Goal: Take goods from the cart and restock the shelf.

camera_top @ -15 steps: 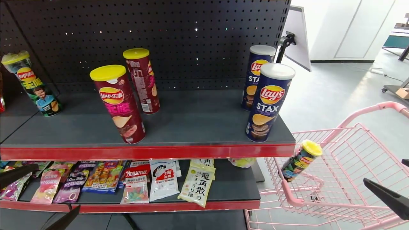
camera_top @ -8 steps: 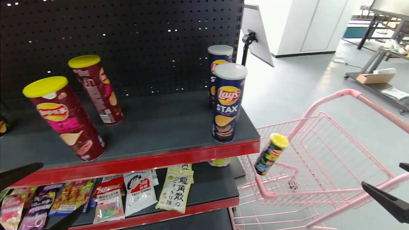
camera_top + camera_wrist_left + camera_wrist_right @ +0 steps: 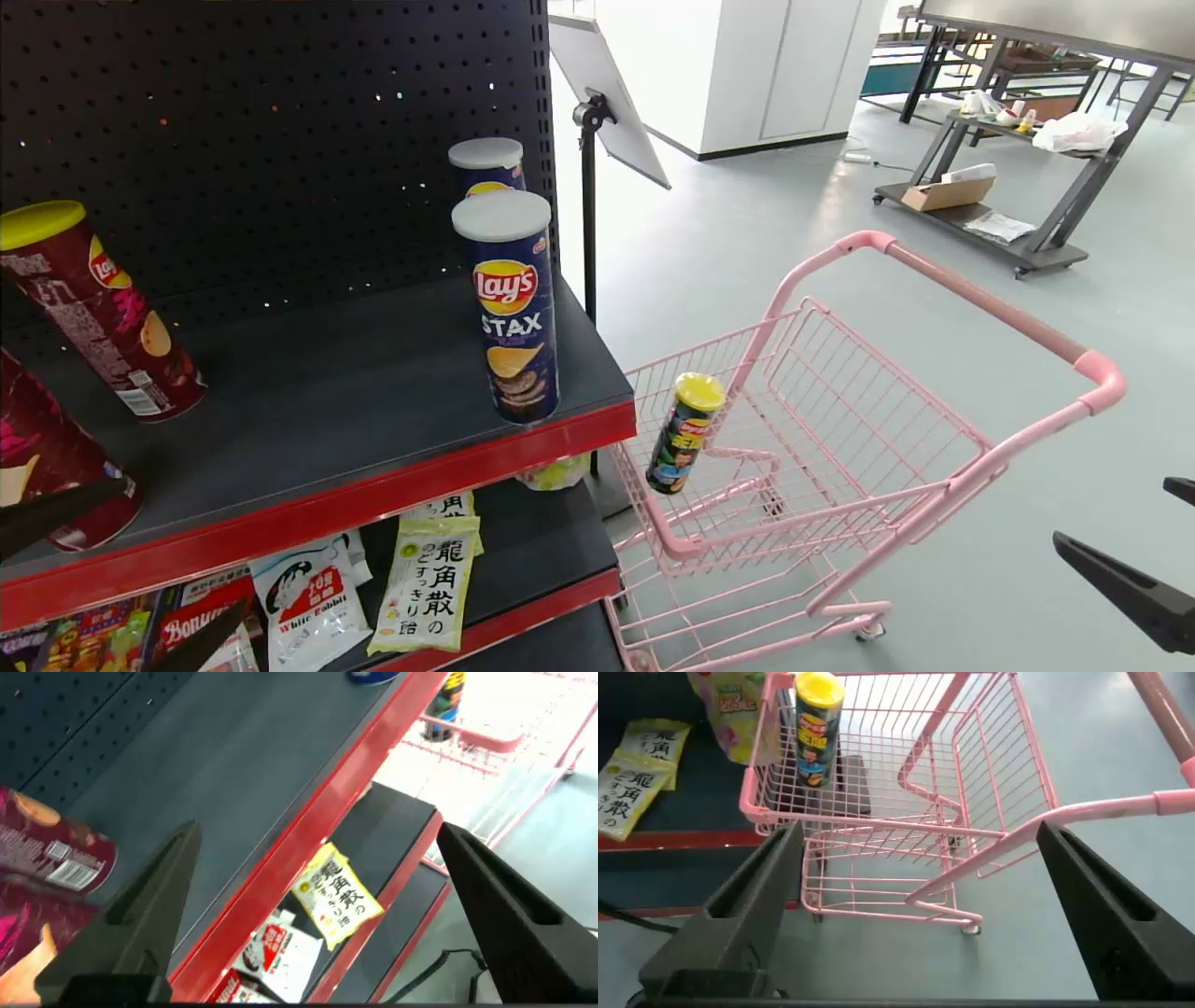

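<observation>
Yellow-lidded cylindrical chip can (image 3: 686,432) with a dark, multicoloured label stands in the pink wire shopping cart (image 3: 980,301), in the basket corner nearest the shelf. Its long axis is close to vertical, lid up, and the top leans slightly. Whether it rests against the wire cannot be told.

The right gripper (image 3: 915,919) hangs above the floor beside the cart, well apart from the can. Its two black fingers are spread wide with nothing between them. The left gripper (image 3: 318,919) is likewise wide and empty, near the red front edge of the dark grey upper shelf (image 3: 373,401). In the head view both grippers are cut off at the picture's edges.

On the upper shelf a blue can with a white lid (image 3: 512,308) stands upright at the corner by the cart. It half hides a second blue can (image 3: 485,161) behind it. A maroon can with a yellow lid (image 3: 93,308) stands farther left, and another maroon can (image 3: 42,448) is cropped. Flat snack packets (image 3: 425,583) lie on the lower shelf, partly hidden under the upper one.
</observation>
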Available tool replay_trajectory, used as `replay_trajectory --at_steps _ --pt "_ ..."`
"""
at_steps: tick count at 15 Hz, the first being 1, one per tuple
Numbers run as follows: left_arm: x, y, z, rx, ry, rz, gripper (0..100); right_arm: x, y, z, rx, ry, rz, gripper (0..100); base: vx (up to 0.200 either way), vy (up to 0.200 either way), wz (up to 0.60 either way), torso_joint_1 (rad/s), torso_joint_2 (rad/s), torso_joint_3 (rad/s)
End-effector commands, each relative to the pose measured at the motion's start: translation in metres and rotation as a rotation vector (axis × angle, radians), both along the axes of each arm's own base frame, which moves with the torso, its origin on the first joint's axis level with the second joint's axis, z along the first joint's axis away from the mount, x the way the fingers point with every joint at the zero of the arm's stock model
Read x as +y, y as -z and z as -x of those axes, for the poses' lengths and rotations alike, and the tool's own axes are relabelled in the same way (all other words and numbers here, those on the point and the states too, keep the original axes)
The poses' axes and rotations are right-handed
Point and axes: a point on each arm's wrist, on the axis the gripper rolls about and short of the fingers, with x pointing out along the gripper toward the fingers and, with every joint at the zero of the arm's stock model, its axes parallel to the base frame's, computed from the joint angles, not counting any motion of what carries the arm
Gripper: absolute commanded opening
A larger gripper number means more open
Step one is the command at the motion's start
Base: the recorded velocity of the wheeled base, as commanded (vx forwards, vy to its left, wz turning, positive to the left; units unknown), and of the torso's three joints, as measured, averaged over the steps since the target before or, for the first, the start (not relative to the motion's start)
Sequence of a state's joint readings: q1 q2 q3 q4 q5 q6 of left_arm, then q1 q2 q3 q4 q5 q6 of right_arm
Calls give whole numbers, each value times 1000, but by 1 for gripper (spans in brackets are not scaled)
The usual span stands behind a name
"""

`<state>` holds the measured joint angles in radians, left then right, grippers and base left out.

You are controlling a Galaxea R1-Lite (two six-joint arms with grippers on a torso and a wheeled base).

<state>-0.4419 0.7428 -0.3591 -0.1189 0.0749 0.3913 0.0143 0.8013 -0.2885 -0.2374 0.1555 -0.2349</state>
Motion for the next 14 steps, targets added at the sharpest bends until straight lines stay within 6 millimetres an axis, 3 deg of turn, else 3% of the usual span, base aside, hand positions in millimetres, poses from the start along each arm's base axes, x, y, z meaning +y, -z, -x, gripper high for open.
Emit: replay_trajectory --at_steps 1,9,14 --pt "0 0 0 -2 0 1 100 0 0 -1 1 13 3 100 0 0 0 0 0 0" --pt "1 -1 2 -13 -3 6 100 -1 4 0 16 43 11 100 0 0 0 -140 338 200" --pt "2 -1 3 -19 -8 8 100 -1 4 0 18 44 13 100 0 0 0 -197 530 322"
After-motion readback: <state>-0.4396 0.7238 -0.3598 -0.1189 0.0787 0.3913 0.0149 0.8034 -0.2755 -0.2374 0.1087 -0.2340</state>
